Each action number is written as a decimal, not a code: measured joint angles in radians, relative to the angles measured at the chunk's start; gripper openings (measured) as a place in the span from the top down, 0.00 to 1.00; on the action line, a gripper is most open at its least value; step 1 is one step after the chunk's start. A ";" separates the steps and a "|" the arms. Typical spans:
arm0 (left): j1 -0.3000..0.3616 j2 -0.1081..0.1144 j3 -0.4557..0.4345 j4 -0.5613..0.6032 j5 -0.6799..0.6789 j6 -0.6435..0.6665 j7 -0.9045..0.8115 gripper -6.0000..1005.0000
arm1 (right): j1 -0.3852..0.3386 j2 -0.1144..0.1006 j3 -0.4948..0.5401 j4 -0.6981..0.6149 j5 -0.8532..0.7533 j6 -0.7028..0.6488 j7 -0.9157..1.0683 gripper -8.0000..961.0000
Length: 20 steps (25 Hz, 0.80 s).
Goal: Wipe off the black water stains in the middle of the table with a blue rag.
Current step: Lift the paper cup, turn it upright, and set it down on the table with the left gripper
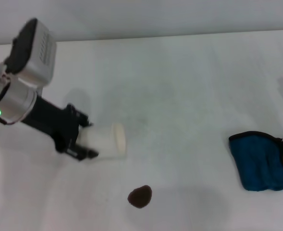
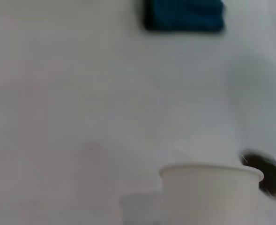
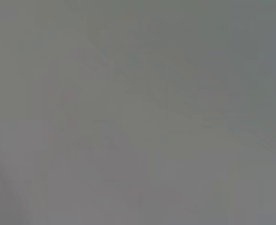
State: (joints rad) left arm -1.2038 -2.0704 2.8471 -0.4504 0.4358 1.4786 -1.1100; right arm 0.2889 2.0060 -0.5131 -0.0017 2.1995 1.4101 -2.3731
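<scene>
A wide, plain white counter with faint grey smudges fills the head view, running back to a pale wall. Nearest the robot, low in that view and close to the middle, lies the black water stain, a small dark brown-black rounded blob sitting alone on the bare surface; the left wrist view shows it too, just beside the rim of the cup. A little farther back and to the left, the left pincer reaches in from the left edge on its black and silver arm, clenched around a white paper cup that lies tipped on its side with its mouth turned toward the right; in the left wrist view the cup fills the near foreground. Well apart, out at the right side of the counter, rests the soft teal-blue rag with black edge trim and a small black loop, crumpled and untouched. The right wrist view shows only a flat grey blur, and the right pincer is not seen anywhere.
</scene>
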 joint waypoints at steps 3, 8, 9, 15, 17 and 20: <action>0.028 0.001 0.000 -0.047 -0.147 0.030 0.026 0.31 | -0.006 -0.002 -0.029 -0.033 0.000 0.004 0.004 0.11; 0.112 0.000 0.000 -0.061 -0.421 0.051 0.078 0.32 | -0.010 -0.003 -0.053 -0.080 -0.001 0.003 0.011 0.11; 0.137 -0.001 0.000 -0.056 -0.493 0.052 0.091 0.32 | -0.012 -0.004 -0.060 -0.093 -0.002 0.003 0.011 0.11; 0.309 -0.007 -0.001 0.033 -0.811 0.042 0.225 0.32 | -0.020 -0.010 -0.078 -0.175 -0.026 0.004 0.011 0.11; 0.369 -0.008 -0.002 0.079 -0.887 0.032 0.280 0.32 | -0.024 -0.012 -0.082 -0.199 -0.028 0.004 0.011 0.11; 0.469 -0.008 -0.002 0.170 -0.986 0.005 0.386 0.33 | -0.029 -0.013 -0.082 -0.231 -0.028 0.003 0.011 0.11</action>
State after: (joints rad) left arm -0.7343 -2.0785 2.8455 -0.2802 -0.5503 1.4835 -0.7239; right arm 0.2603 1.9931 -0.5956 -0.2323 2.1716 1.4131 -2.3616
